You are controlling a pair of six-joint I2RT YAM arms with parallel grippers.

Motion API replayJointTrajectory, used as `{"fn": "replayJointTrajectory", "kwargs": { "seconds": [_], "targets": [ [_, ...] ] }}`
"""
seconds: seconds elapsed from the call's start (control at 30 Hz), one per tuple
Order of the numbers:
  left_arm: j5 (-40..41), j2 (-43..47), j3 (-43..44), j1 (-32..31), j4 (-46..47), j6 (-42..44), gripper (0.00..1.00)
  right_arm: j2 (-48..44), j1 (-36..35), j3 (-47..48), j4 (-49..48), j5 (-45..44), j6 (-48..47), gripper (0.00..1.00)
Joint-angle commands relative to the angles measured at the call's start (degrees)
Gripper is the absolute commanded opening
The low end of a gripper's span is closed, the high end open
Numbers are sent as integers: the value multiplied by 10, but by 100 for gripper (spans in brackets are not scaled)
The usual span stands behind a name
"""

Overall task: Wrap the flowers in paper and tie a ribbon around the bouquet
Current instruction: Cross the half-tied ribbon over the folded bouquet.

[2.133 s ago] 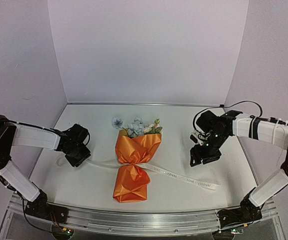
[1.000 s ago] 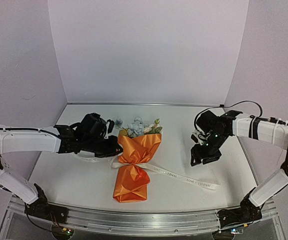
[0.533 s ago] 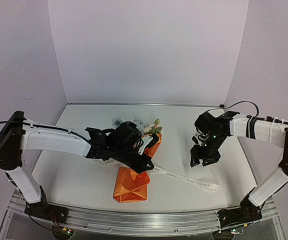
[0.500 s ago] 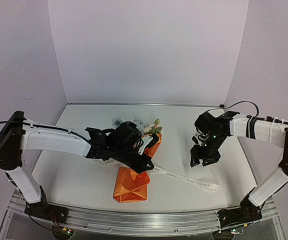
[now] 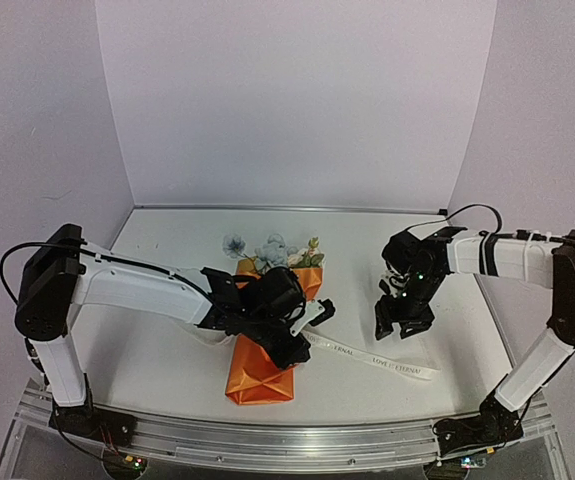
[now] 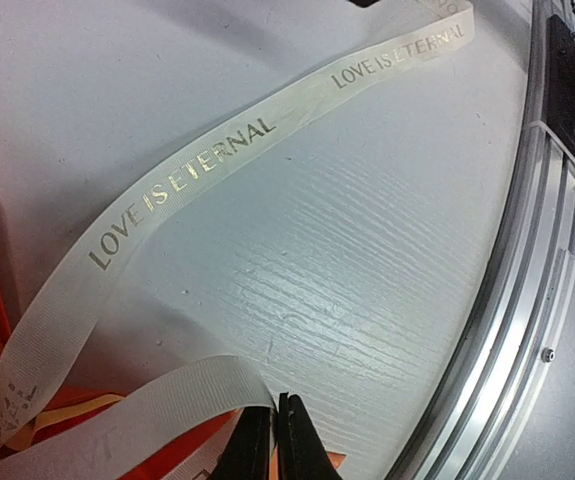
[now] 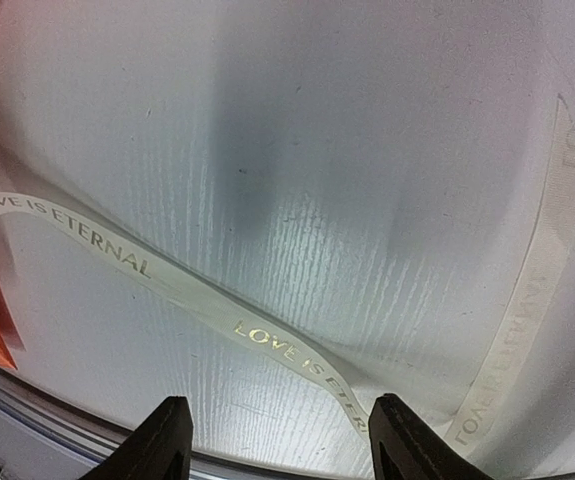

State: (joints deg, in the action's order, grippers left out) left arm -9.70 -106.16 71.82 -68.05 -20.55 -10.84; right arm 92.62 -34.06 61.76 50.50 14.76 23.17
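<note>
White surface (image 5: 157, 260), lilac walls. Your bouquet (image 5: 259, 375) lies mid-surface, all crinkly orange paper with pale blue, white and pink flowers (image 5: 272, 250) poking out the far end. The cream ribbon (image 5: 377, 360), printed LOVE IS ETERNAL, trails off to its right. Your left tool (image 5: 317, 312) is pinched tight on a ribbon loop beside the bouquet. Your right tool (image 5: 397, 325) hangs over the ribbon, jaws apart.

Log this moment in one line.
left gripper: shut on ribbon over bouquet | right gripper: open above ribbon tail | bouquet: wrapped, lying down
</note>
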Motion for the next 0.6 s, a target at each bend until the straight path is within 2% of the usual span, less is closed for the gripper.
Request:
{"fn": "replayJointTrajectory", "kwargs": {
  "seconds": [0.0, 0.57],
  "targets": [
    [5, -14, 48, 0, 0, 29, 3, 23, -3, 6, -12, 17, -17, 62],
    [21, -60, 86, -2, -29, 48, 4, -50, -3, -140, -6, -23, -29, 64]
  ]
}}
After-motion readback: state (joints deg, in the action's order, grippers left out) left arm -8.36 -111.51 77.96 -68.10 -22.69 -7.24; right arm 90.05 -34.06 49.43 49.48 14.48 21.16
